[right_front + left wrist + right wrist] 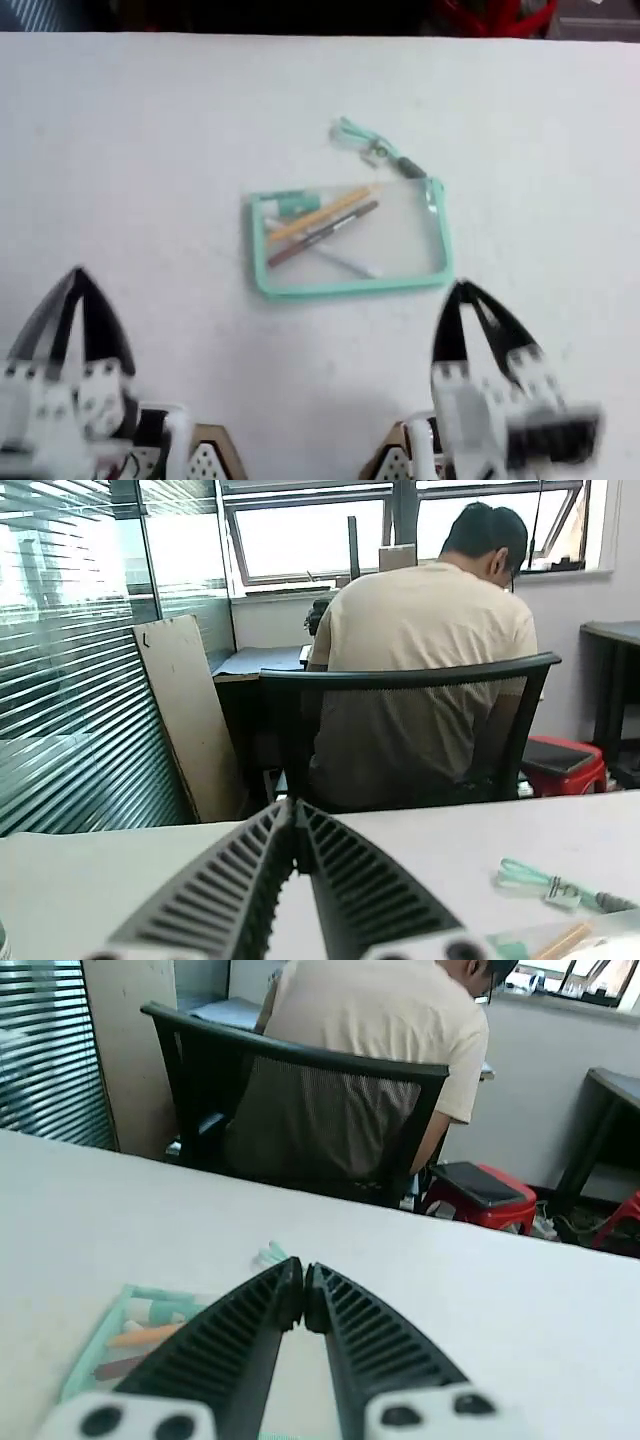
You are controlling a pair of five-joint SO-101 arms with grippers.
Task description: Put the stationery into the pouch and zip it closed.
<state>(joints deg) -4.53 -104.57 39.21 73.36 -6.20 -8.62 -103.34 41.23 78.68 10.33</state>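
A clear pouch (400, 245) with a mint-green border lies flat in the middle of the white table (150, 150). Inside it are pens and pencils (322, 222), among them an orange one and a brown one. A green strap (365, 142) trails from its far right corner, and shows again as the strap (545, 884). My left gripper (79, 272) rests near the front left, shut and holding nothing, its tips (293, 805) touching. My right gripper (462, 288) sits just in front of the pouch's near right corner, also shut and holding nothing (302, 1270). The pouch (100, 1350) lies beside it.
The far table edge (320, 35) runs across the back. Beyond it stands a black office chair (400, 730) with a person seated facing away, plus a red stool (480, 1200). Arm bases (200, 450) occupy the front edge.
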